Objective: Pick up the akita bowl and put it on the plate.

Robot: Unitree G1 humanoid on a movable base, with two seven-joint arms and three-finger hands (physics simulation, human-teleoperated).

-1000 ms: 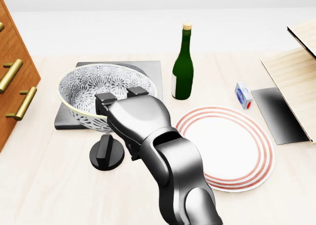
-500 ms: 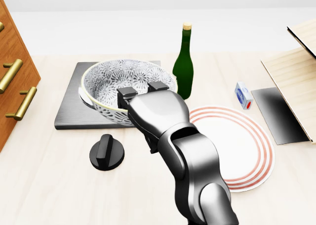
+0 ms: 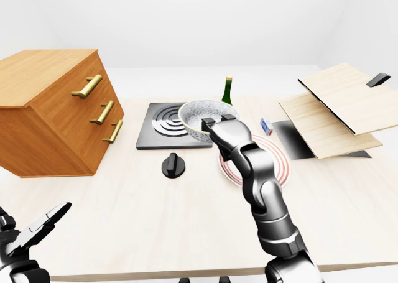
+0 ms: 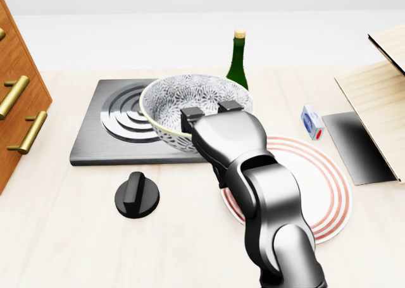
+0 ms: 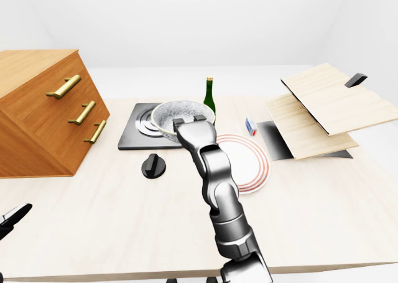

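The right hand (image 4: pixel 223 139) has its fingers closed on the lower rim of the akita bowl (image 4: pixel 183 98), at centre frame of the head view, over the right edge of the stove plate (image 4: pixel 95 142). The plate (image 4: pixel 326 187) lies just beside it, lower right, with its right half unobstructed. The bottle (image 4: pixel 238 57) stands at the bowl's upper right rim. The left hand (image 3: pixel 34 233) sits at the lower left of the left-eye view, fingers spread.

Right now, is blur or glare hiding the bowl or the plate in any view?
Head view: no blur; bowl rim and plate rings crisp, bright sheen on the right hand, which covers the plate's left part. Left-eye view: sharp too, only soft shadows, things small.
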